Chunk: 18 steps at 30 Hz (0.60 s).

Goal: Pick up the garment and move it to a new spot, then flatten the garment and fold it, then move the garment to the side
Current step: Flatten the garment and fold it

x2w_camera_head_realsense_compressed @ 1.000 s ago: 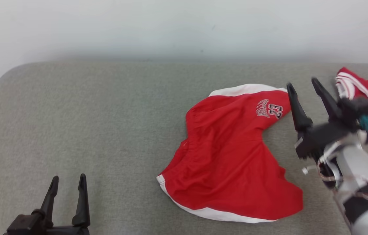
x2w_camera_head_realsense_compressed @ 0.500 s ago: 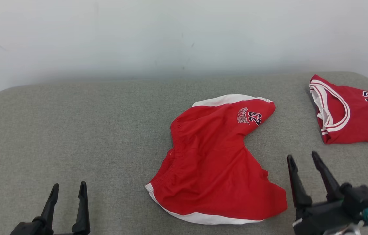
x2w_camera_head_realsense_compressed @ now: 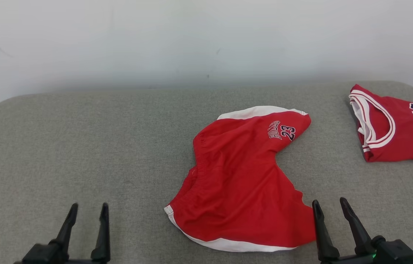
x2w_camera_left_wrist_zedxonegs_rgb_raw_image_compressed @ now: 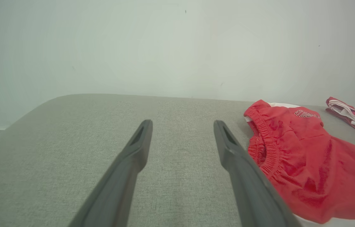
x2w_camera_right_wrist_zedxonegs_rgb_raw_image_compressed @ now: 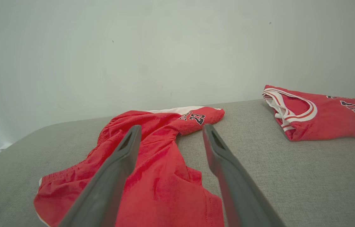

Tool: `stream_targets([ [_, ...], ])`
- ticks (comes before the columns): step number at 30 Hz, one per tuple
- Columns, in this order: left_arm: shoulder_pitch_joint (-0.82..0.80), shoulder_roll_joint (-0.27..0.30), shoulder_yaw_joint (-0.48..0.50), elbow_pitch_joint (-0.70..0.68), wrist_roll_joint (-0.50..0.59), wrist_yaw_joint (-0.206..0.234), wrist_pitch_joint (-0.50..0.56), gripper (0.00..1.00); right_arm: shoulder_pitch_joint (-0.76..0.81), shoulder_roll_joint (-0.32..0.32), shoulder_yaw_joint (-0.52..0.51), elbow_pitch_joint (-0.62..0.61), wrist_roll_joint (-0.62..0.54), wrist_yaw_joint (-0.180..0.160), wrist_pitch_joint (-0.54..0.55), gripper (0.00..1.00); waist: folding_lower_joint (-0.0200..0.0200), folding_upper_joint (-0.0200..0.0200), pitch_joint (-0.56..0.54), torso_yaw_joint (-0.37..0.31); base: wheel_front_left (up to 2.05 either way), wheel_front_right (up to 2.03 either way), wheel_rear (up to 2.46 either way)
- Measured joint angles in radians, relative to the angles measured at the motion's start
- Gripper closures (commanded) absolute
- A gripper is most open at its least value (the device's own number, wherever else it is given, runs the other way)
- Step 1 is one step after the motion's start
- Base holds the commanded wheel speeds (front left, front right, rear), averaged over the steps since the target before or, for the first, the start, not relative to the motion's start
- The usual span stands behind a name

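Red shorts (x2w_camera_head_realsense_compressed: 239, 183) lie crumpled at mid grey cushion (x2w_camera_head_realsense_compressed: 81, 146); the lettering beside "23" is illegible. Left gripper (x2w_camera_head_realsense_compressed: 89, 206) and right gripper (x2w_camera_head_realsense_compressed: 329, 201) stand spread, their bases cut off. Folded jersey (x2w_camera_head_realsense_compressed: 393, 128) runs off the right edge.

Red garment (x2w_camera_head_realsense_compressed: 239, 176): shorts, white hem bands, dark "23" and lettering edged white; padded surface (x2w_camera_head_realsense_compressed: 81, 146): heathered grey weave; jersey (x2w_camera_head_realsense_compressed: 400, 135) at its far right corner: red, white-and-red striped neckline, dark letters edged white; wall (x2w_camera_head_realsense_compressed: 155, 36): plain pale grey-white; left gripper (x2w_camera_head_realsense_compressed: 89, 206), right gripper (x2w_camera_head_realsense_compressed: 329, 201): black
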Motion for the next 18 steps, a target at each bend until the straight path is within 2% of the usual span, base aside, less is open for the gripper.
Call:
stream_targets([
  [7,-0.114,0.095,-0.158,0.053,-0.032,0.000,0.000,0.00,-0.039,0.000,0.016,0.008,-0.005,0.000,0.005,0.00,0.0001,0.0000,0.020,-0.017,0.00,0.00,0.00],
  [18,-0.285,0.269,-0.461,0.185,-0.172,0.000,0.062,0.00,-0.070,0.003,0.019,0.038,0.001,0.000,0.004,0.00,0.0002,0.0000,0.070,-0.077,0.00,0.00,0.00],
])
